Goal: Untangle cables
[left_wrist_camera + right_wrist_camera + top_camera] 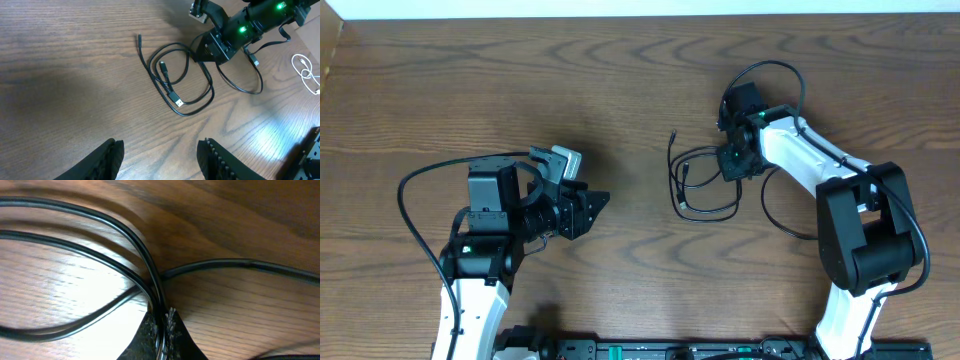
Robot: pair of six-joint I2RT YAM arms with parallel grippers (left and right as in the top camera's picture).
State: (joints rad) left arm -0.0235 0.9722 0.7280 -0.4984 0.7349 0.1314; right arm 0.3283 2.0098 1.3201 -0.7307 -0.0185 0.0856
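Thin black cables [698,190] lie in tangled loose loops on the wooden table, right of centre. In the left wrist view the black cables [170,75] show small plug ends, one of them a metal USB plug [178,102]. My right gripper [731,162] is down on the right side of the loops and is shut on black cable strands that run between its fingertips [163,326]. My left gripper [596,203] is open and empty, well left of the tangle, with its fingers [160,146] above bare wood. A thin white cable [306,71] lies beyond the right arm.
The right arm's own thicker black cord [775,70] arcs above its wrist, and a loop of the loose thin cable lies on the table beside the arm. The table's far edge [640,16] runs along the top. A black rail [680,350] runs along the front edge.
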